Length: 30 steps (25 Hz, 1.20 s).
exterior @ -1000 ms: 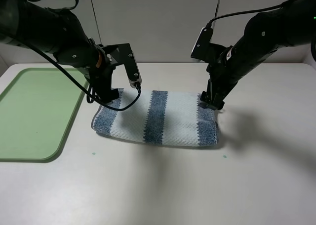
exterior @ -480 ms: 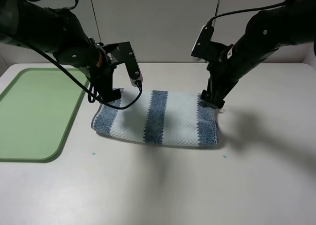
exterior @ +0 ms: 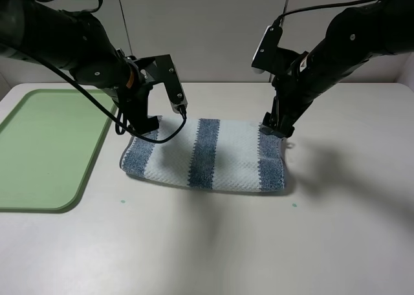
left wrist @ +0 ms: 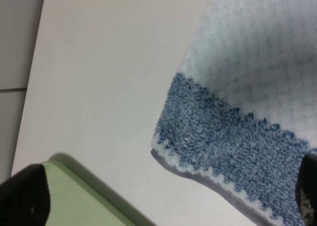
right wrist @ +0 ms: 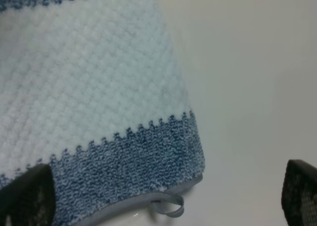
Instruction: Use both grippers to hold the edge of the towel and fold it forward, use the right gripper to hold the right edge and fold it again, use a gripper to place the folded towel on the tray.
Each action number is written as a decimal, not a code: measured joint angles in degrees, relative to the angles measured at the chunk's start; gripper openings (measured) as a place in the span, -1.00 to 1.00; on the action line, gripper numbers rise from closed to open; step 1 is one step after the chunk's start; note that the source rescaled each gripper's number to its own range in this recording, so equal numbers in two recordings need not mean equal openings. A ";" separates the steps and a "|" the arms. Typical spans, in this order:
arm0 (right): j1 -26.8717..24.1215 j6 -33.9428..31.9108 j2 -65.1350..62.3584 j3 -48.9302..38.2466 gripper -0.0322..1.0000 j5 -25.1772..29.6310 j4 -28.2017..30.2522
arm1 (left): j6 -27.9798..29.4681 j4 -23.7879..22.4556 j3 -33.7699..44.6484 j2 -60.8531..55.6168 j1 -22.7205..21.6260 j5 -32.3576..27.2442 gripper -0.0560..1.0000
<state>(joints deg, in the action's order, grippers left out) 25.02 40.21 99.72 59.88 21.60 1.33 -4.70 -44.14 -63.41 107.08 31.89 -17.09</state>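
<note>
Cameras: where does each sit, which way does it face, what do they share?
Exterior high: mounted high, looks down on table, tray, towel; left arm and right arm show.
Left wrist: on the left arm, looks down at a towel corner and tray rim; jaws' tips show.
Right wrist: on the right arm, looks at the towel's other end; jaws' tips show.
All share the towel.

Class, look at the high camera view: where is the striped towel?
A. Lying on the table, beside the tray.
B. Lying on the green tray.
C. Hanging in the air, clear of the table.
A: the towel lies flat on the white table, apart from the tray, whose green surface has nothing on it.
</note>
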 joint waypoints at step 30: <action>0.00 -2.17 0.00 0.00 1.00 0.00 -0.27 | 0.27 0.19 0.00 0.00 0.00 2.76 1.00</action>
<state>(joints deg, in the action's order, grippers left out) 25.02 38.04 99.72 59.88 21.60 1.06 -4.43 -43.95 -63.41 107.08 31.89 -14.32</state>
